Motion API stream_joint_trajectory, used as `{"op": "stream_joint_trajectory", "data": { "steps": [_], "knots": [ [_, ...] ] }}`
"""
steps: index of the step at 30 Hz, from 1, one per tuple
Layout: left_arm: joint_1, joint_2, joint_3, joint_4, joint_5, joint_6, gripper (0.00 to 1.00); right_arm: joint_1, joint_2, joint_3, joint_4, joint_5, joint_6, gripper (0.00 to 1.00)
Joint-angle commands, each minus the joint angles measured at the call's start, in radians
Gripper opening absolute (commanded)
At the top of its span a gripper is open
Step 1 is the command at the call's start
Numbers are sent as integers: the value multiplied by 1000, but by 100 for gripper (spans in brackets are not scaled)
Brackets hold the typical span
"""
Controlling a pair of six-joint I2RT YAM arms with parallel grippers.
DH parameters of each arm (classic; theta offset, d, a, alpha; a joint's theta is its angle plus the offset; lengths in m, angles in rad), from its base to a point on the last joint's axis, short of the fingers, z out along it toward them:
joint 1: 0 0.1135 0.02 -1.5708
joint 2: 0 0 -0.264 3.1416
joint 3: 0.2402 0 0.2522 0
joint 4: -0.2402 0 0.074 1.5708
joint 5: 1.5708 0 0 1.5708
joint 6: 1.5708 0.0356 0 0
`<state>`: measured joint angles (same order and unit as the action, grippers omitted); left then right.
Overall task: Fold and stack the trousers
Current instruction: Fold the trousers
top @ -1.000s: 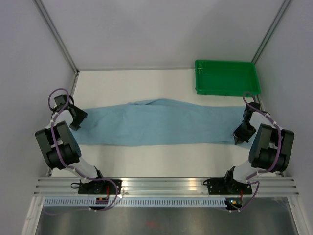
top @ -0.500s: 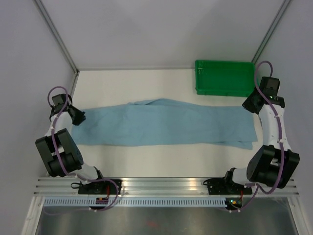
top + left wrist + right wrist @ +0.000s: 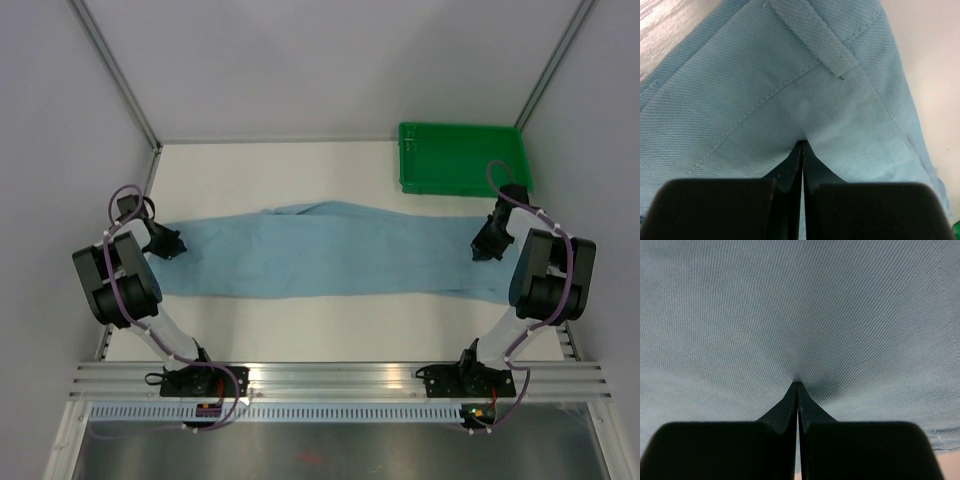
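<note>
The light blue trousers [image 3: 330, 250] lie stretched flat, left to right, across the white table [image 3: 280, 170]. My left gripper [image 3: 172, 244] sits at their left end. In the left wrist view it [image 3: 802, 145] is shut, and the cloth [image 3: 765, 90] puckers at its tips just below a belt loop [image 3: 812, 35]. My right gripper [image 3: 481, 248] rests on the right end, near the leg hems. In the right wrist view it [image 3: 797, 384] is shut, with the cloth [image 3: 790, 305] dimpled at the tips.
A green plastic tray [image 3: 462, 158] stands at the far right corner, just beyond the right gripper. White walls and metal posts [image 3: 115, 75] close in the table on the left, right and back. The arms' base rail [image 3: 330, 378] runs along the near edge.
The left gripper has shut on the waist end of the trousers. The right arm swung up toward the tray, then came back down onto the leg end, slightly further left.
</note>
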<state>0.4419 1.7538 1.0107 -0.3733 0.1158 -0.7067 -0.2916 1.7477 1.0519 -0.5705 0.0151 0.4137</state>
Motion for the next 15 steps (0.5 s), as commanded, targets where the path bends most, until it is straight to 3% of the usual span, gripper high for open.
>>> {"op": "stream_joint_trajectory", "data": {
  "steps": [1,7,15],
  "knots": [
    [-2,64,66,-16,-65,-34,2,-1,62,-3,89,118,-24,0],
    [4,128,121,-42,-169,18,2,-41,145,-21,118,180,-53,0],
    [26,190,213,-59,-254,93,2,-135,141,-24,130,204,-82,0]
  ]
}}
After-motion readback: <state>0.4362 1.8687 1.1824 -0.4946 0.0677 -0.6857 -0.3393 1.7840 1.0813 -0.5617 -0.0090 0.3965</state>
